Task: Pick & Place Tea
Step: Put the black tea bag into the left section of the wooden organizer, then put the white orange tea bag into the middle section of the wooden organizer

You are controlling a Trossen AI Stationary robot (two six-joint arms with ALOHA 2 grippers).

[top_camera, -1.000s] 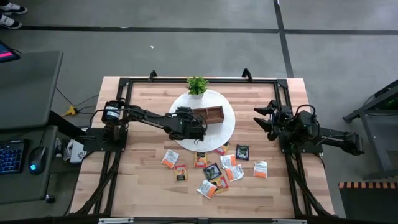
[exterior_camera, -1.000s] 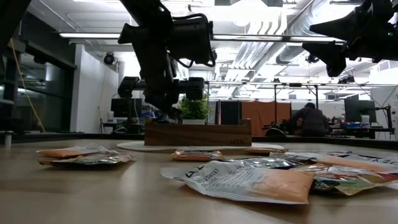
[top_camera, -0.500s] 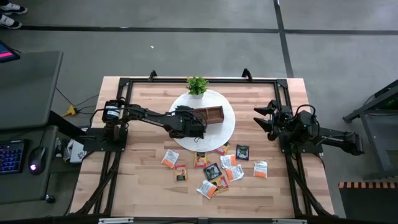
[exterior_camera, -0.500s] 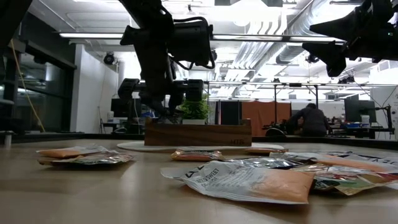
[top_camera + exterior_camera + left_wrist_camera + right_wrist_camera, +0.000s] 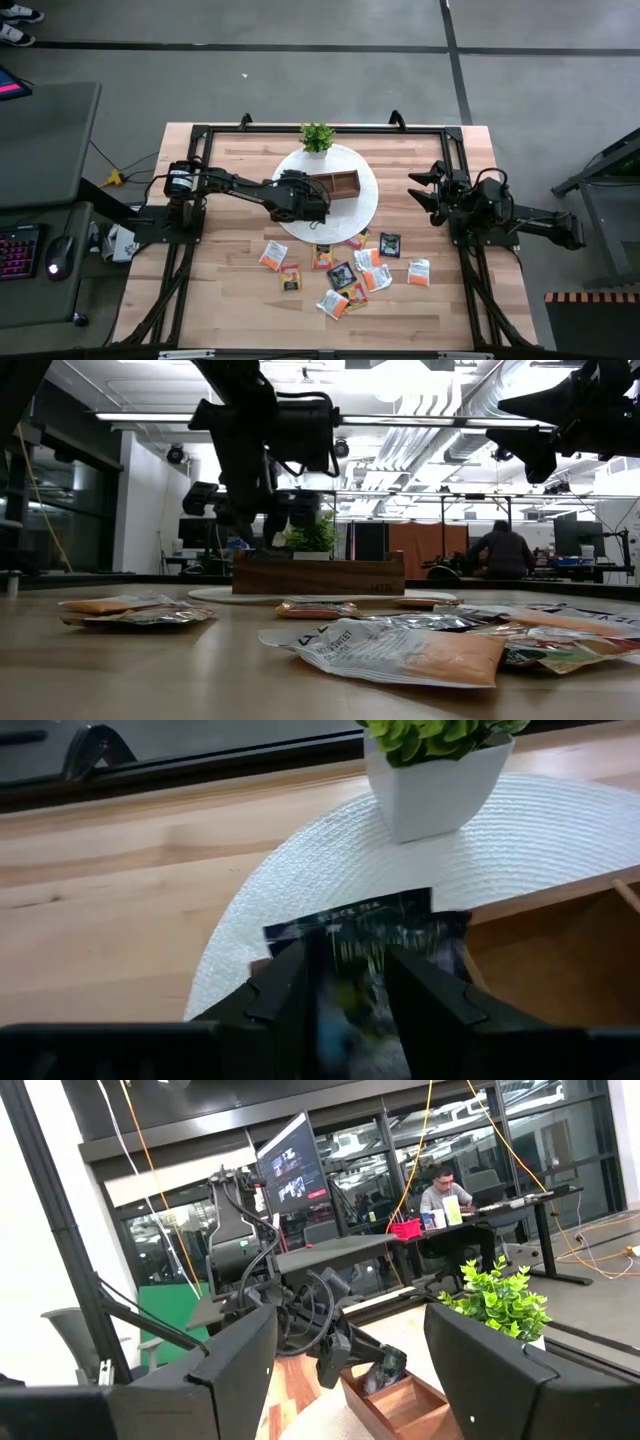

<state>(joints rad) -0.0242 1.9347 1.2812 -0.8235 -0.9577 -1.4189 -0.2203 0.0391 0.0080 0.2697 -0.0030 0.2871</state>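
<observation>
High view: the left end effector (image 5: 318, 203) hangs over the wooden tray's (image 5: 345, 179) left end on 1 round white mat (image 5: 368, 205). Loose sachets (image 5: 345, 275) lie scattered on the bench (image 5: 230, 290); the right end effector (image 5: 425, 188) idles, fingers spread.

Left wrist view: fingers (image 5: 285, 988) open around 1 dark tea sachet (image 5: 372, 935) near 1 potted plant (image 5: 435, 765).

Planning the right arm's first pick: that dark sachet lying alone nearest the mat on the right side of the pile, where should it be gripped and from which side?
Judging by the high view, the dark sachet lies flat with bare wood on its right and far sides. Coming straight down and pinching across an exposed edge there looks safest; its left side crowds the orange and white sachets. The right gripper waits open, raised, at the table's right.
</observation>
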